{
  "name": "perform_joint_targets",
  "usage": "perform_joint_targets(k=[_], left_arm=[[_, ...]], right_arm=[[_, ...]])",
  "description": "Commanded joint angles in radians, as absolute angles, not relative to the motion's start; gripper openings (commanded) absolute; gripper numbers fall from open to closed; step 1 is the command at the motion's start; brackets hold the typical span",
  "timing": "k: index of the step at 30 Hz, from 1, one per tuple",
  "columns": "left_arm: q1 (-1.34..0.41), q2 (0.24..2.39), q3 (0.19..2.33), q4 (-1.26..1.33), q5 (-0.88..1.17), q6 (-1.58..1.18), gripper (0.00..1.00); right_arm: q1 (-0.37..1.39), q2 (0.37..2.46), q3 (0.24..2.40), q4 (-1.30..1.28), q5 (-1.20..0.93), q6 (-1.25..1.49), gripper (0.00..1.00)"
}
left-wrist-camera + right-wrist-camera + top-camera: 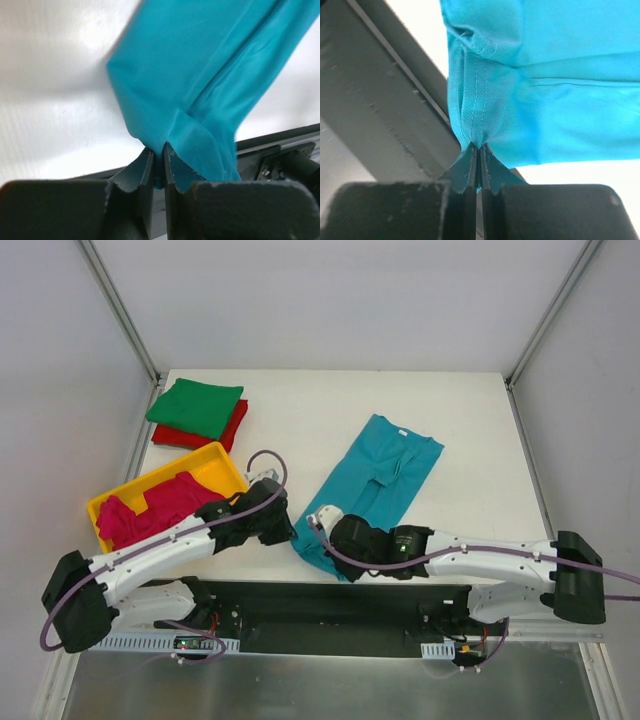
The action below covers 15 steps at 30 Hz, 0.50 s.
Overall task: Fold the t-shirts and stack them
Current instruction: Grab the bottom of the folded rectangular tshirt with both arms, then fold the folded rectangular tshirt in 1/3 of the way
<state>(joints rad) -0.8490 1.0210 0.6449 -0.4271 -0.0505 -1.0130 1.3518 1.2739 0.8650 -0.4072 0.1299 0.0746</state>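
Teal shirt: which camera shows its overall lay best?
Top external. It alone shows the whole teal shirt, laid out diagonally. The left wrist view shows only a bunched corner of it pinched in the left gripper. The right wrist view shows only a stitched hem pinched in the right gripper.

White table (300,410) enclosed by pale grey walls (340,300).

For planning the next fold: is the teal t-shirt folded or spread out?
Partly folded: the teal t-shirt lies as a long narrow strip, sides turned inward.
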Motion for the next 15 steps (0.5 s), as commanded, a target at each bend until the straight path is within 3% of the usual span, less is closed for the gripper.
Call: perform_joint_targets(k=[1, 15], left_arm=[[-0.842, 1.167, 0.831, -0.420, -0.095, -0.931, 0.08], [-0.758, 1.635, 1.302, -0.422, -0.066, -0.789, 0.05]], right_arm=[[1.243, 1.201, 0.885, -0.520, 0.213, 0.081, 0.00], [0.832, 1.163, 0.881, -0.522, 0.187, -0.063, 0.01]])
